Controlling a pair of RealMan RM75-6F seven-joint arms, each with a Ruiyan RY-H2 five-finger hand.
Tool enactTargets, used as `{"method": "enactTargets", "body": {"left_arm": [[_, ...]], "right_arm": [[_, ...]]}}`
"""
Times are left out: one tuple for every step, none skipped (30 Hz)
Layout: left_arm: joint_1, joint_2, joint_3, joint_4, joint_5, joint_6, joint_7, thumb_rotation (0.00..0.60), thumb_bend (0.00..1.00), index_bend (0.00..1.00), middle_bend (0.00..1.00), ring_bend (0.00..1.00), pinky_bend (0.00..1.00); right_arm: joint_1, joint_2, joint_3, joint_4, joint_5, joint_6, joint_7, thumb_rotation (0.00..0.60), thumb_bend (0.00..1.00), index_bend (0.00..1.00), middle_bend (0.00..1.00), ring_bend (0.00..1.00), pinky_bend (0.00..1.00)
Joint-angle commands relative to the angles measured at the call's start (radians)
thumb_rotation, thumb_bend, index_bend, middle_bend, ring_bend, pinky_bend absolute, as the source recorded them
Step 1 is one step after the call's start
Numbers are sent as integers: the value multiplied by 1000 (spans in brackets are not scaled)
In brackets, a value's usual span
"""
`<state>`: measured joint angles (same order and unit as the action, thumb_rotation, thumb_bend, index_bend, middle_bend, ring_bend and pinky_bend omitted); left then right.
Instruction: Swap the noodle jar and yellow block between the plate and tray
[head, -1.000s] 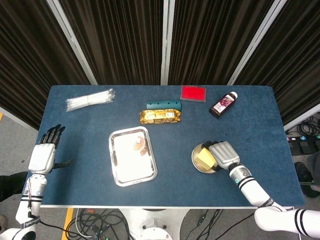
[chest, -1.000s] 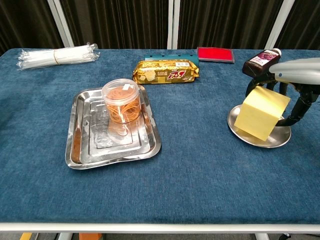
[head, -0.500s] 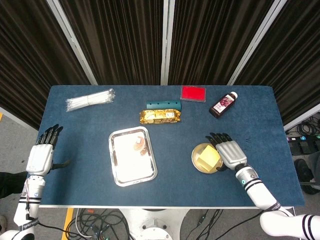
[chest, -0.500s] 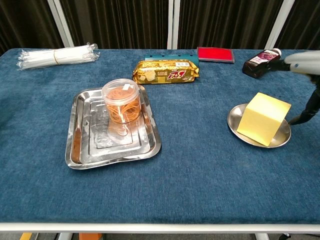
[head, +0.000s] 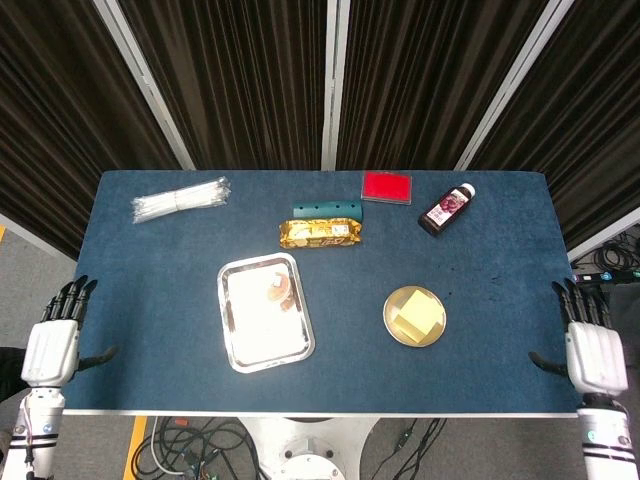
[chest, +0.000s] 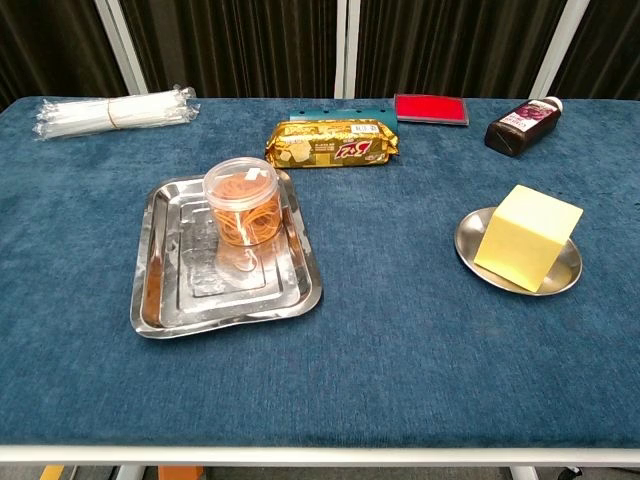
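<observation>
The jar (chest: 243, 201) stands upright on the tray (chest: 160, 310), left of centre. The block (chest: 527, 236) sits on the plate (chest: 466, 240) toward the desk's (chest: 400, 350) right edge. Both hands, left (head: 50, 345) and right (head: 594, 350), hang off the desk's side edges, fingers spread, empty.

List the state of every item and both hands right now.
Noodle jar: upright, lid on, on the tray.
Yellow block: flat on the plate.
Dark bottle: lying down, capped.
Biscuit pack: sealed, flat.
Left hand: open, off the table's edge.
Right hand: open, off the table's edge.
</observation>
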<state>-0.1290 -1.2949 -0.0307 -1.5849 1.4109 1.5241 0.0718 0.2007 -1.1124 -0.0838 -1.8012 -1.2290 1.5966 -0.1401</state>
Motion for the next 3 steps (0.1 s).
{"method": "enactTargets", "body": {"left_arm": [[10, -6, -5, 7, 3, 14, -6, 600, 0, 62, 18, 0, 127], [11, -7, -6, 8, 6, 17, -7, 600, 0, 62, 18, 0, 126], [13, -8, -8, 9, 11, 20, -6, 600, 0, 64, 19, 0, 125]], "right_arm": [[-69, -30, -27, 62, -22, 14, 49, 600, 0, 0, 0, 0, 0], [-75, -36, -25, 69, -23, 8, 54, 600, 0, 0, 0, 0, 0], [-80, -42, -23, 77, -24, -2, 59, 600, 0, 0, 0, 0, 0]]}}
